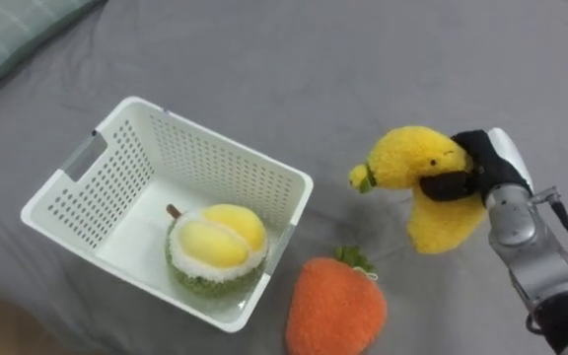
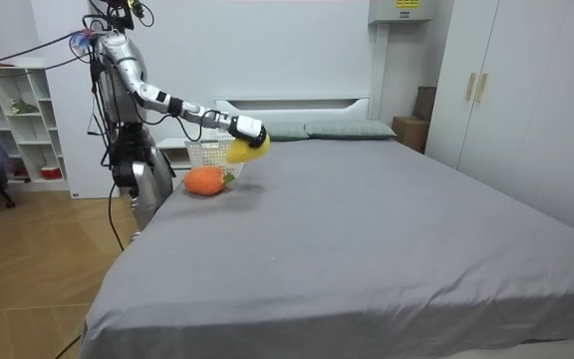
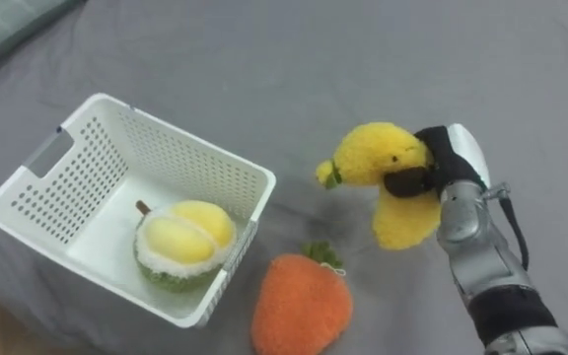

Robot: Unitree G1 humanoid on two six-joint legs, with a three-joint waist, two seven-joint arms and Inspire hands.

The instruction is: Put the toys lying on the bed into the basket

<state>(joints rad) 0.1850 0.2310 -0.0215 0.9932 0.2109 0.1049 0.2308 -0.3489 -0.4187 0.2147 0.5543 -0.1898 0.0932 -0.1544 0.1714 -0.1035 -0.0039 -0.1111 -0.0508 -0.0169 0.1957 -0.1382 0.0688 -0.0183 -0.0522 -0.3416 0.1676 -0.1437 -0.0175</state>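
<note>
My robot stands at the head-end corner of the grey bed (image 1: 363,59), where a white basket (image 1: 220,163) rests on the sheet. An orange plush fruit (image 1: 335,308) lies just beside the basket's near corner. A yellow plush toy (image 1: 417,163) hangs above the bed beside the basket, held up by my right hand (image 1: 493,168) with its fingers (image 1: 450,186) clamped round it. A durian plush (image 1: 217,248) sits inside the basket.

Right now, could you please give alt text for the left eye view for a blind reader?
The robot's right hand grips a yellow plush banana over the grey bed. To its left, a white basket holds a plush durian; an orange plush toy lies beside the basket.
</note>
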